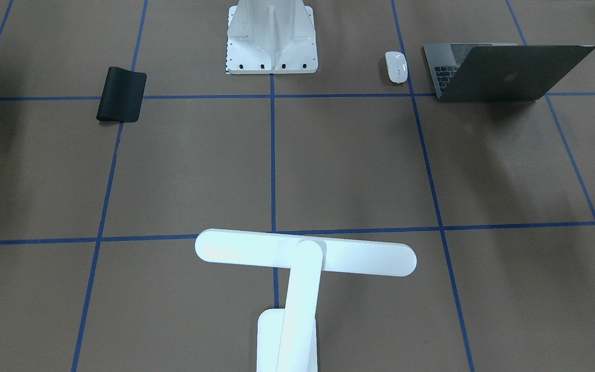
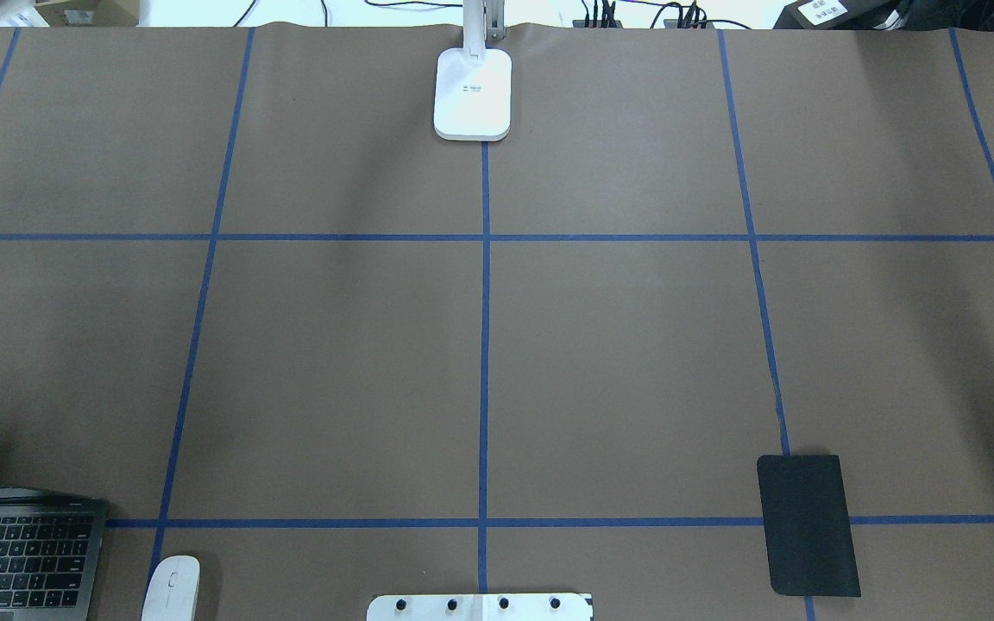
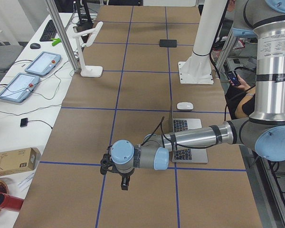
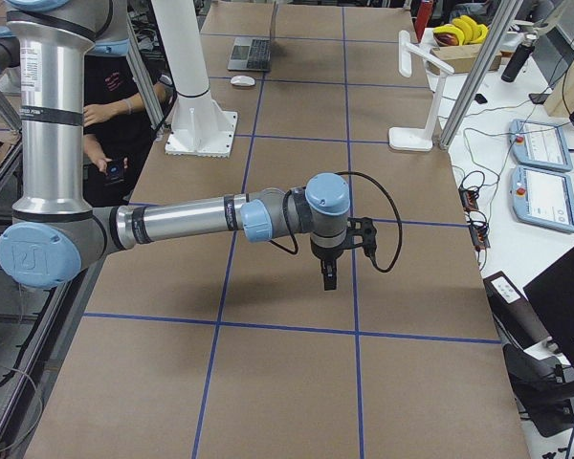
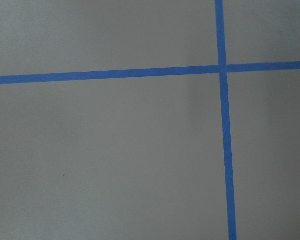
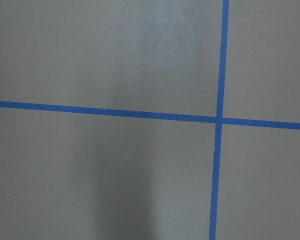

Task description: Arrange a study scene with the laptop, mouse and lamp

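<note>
Laptop (image 1: pixel 509 72) open, mouse (image 1: pixel 396 66) just beside it — lamp (image 1: pixel 359 258) well apart. Left fingers (image 3: pixel 125 184) and right fingers (image 4: pixel 327 278) hang above the surface (image 1: pixel 354 165) — their spread cannot be told.

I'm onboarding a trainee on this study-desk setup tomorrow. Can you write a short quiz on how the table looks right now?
1. Fill in: the lamp stands at the table's ___ edge, seen from the robot.
2. True or false: the laptop has its lid open.
3. The mouse lies: A) on the laptop's keys; B) beside the laptop, apart from it; C) under the lamp's head.

Key: 1 far; 2 true; 3 B.
</note>
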`<state>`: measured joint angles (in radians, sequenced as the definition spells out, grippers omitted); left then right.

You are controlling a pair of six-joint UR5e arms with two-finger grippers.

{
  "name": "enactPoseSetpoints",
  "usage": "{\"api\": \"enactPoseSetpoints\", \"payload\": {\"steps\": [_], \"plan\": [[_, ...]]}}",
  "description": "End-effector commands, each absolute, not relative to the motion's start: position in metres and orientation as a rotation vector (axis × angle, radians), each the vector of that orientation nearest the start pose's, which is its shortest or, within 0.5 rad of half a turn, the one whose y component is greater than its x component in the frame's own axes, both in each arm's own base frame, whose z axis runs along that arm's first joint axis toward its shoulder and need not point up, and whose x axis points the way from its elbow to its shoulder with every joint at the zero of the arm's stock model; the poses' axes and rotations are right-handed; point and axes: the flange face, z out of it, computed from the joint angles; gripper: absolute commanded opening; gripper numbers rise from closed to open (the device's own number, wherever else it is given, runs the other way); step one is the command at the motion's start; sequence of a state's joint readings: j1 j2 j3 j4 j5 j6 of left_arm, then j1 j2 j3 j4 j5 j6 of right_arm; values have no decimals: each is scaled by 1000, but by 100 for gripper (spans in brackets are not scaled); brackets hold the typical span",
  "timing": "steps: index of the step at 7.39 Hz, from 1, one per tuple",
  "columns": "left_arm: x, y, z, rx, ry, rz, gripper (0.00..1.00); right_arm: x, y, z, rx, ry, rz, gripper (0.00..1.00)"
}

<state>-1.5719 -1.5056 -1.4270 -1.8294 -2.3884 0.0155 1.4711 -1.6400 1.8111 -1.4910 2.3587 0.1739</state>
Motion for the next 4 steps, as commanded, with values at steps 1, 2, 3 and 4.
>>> {"api": "enactPoseSetpoints", "payload": {"steps": [1, 2, 3, 4], "plan": [[-61, -458, 730, 61, 820, 38, 100, 16, -476, 557, 146, -799, -42, 100], [-60, -460, 723, 76, 824, 46, 100, 15, -475, 550, 153, -812, -35, 100], [-58, -468, 696, 116, 853, 52, 100, 14, -478, 542, 182, -815, -52, 100], [-50, -478, 631, 182, 939, 55, 100, 13, -481, 528, 270, -826, -89, 100]]}}
